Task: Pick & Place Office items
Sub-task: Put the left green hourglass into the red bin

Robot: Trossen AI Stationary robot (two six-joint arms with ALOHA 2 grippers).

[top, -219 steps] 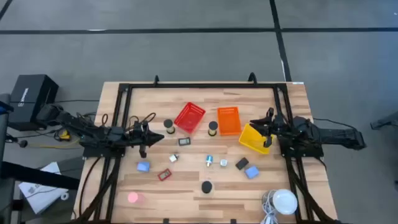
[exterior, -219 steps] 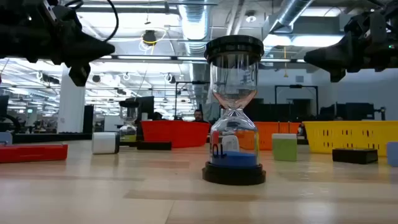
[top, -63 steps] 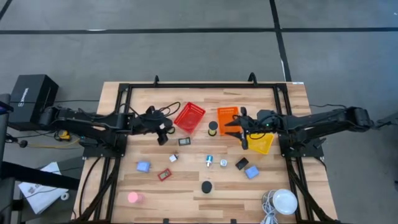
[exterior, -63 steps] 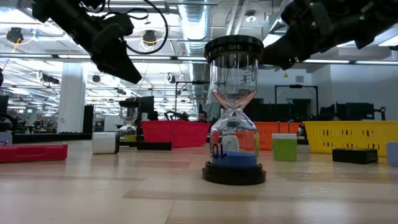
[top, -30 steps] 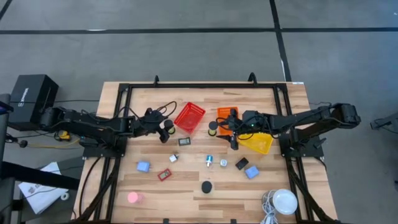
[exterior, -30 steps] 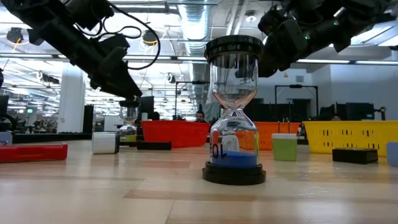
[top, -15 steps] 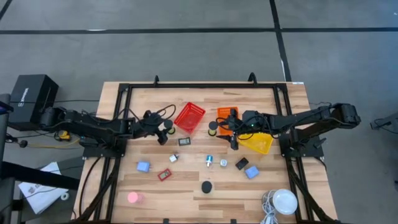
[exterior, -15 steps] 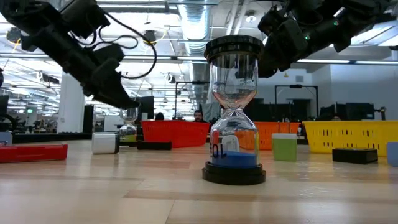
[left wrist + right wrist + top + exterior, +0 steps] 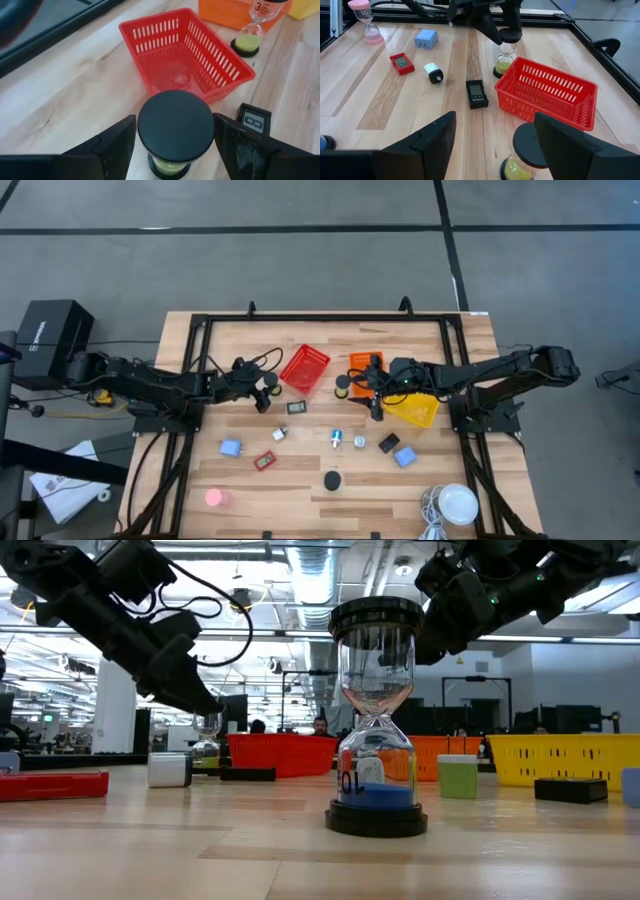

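My left gripper (image 9: 267,386) is open around an hourglass with green sand (image 9: 176,131), which stands on its base just left of the red basket (image 9: 305,368); one finger (image 9: 116,146) stands on each side of its black top. My right gripper (image 9: 362,387) hangs open over a second hourglass with a black top (image 9: 522,159), in front of the orange basket (image 9: 367,372). Farther toward the near edge lie a black timer (image 9: 297,407), a red-framed piece (image 9: 264,461), blue blocks (image 9: 230,448), silvery bits (image 9: 337,439), a blue-sand hourglass (image 9: 378,720) and a pink one (image 9: 214,498). My left gripper has its fingers on either side of the hourglass's black top cap (image 9: 176,122), coming slanting down from the table's left. I cannot tell whether the fingers touch the cap. The hourglass stands upright on the table.
The yellow basket (image 9: 412,408) sits under my right arm. A black rectangle (image 9: 389,444) and another blue block (image 9: 404,457) lie near it. A white round lamp (image 9: 458,505) stands at the near right corner. A dark frame (image 9: 325,318) runs along the table's far edge.
My left gripper has sunk a little around the green-sand hourglass, its fingers wider apart than before.
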